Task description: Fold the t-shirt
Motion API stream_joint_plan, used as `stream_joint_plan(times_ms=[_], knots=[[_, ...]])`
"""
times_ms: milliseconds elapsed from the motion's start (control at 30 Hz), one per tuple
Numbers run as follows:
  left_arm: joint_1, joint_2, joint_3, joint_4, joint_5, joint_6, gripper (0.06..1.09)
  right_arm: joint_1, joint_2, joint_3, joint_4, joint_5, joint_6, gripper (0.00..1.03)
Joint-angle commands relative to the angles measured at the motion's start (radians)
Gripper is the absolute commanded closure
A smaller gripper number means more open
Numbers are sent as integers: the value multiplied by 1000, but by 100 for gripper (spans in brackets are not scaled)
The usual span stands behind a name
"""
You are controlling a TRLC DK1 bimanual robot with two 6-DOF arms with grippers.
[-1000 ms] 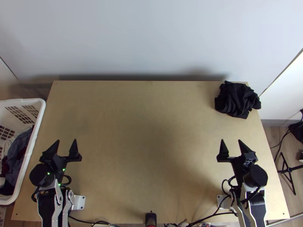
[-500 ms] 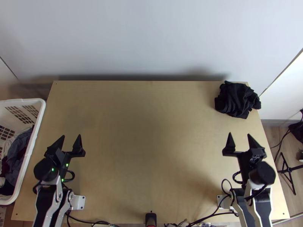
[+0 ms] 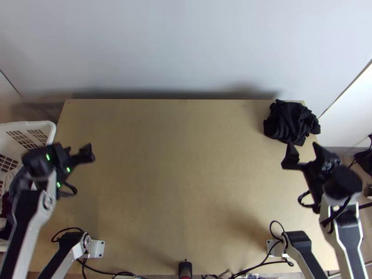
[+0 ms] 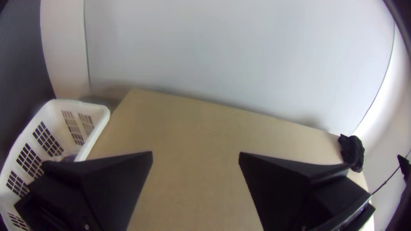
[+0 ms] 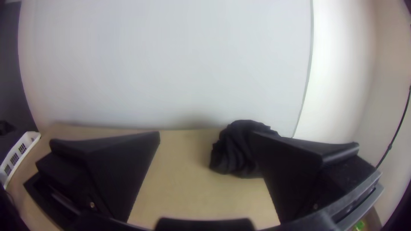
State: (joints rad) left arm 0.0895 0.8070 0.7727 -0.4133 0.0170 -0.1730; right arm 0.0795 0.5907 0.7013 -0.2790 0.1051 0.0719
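At the far right corner of the pale surface (image 3: 186, 162), the t-shirt (image 3: 290, 122) lies bunched. The left tool (image 4: 196, 152) and right tool (image 3: 302, 143) are spread wide, empty. Soft, light handling is expected (limp, surely); a raised near fold should be pinched.

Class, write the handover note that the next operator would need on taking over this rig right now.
Left gripper: open, nothing between its fingers, at the table's left side by the white basket.
Right gripper: open and holding nothing, on the right side, just nearer than the black cloth.
Black cloth, presumably the t-shirt: bunched at the table's far right corner.
Done: no fold or spreading to be seen.
Left to do: grasp the cloth, probably bring it to mid-table, spread it flat, then fold it.
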Motion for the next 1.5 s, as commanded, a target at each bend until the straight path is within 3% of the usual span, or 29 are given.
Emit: stream_joint_plan(times_ms=[0,167,333,400,667,833,1167,1333,1467], knots=[[38,307,508,-297,3,-34,11,23,271,317,-108,-1,6,6],[15,560,953,-524,3,-135,11,57,534,587,-135,1,16,6],[-40,842,1406,-742,-2,-146,11,105,747,816,-157,15,32,6],[-40,929,1491,-766,-6,-146,11,112,822,868,-169,21,32,6],[-40,1018,1401,-795,-120,-125,11,121,883,840,-167,64,57,5],[38,1028,1406,-771,-120,-132,11,144,840,747,-161,85,52,5],[434,1152,1404,-754,-164,-163,11,186,796,630,-149,130,45,5],[644,1213,1350,-742,-166,-94,11,221,796,590,-143,143,29,5],[765,1218,1194,-585,-164,-8,11,238,807,590,-134,153,23,5]])
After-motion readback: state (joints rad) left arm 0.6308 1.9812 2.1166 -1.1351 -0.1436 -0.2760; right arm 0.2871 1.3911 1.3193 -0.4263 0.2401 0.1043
